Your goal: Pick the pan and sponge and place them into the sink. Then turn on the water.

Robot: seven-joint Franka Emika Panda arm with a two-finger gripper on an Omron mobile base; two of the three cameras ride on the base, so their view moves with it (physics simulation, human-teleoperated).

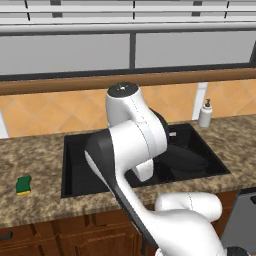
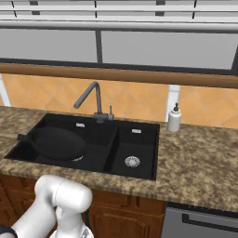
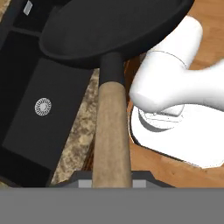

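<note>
My gripper (image 3: 113, 178) is shut on the light wooden handle of the black pan (image 3: 109, 30), which stretches away from the hand. In the right base view the pan (image 2: 56, 142) hangs over the large left basin of the black sink (image 2: 114, 149); whether it touches the bottom I cannot tell. In the left base view the arm covers the pan's handle. The green and yellow sponge (image 1: 23, 185) lies on the counter left of the sink (image 1: 75, 167). No water runs from the grey faucet (image 2: 90, 95).
A white soap dispenser (image 2: 174, 118) stands on the counter behind the sink's right corner, also seen in the left base view (image 1: 205, 114). The smaller basin's silver drain (image 2: 132, 161) is uncovered. Speckled stone counter (image 2: 200, 162) extends right of the sink.
</note>
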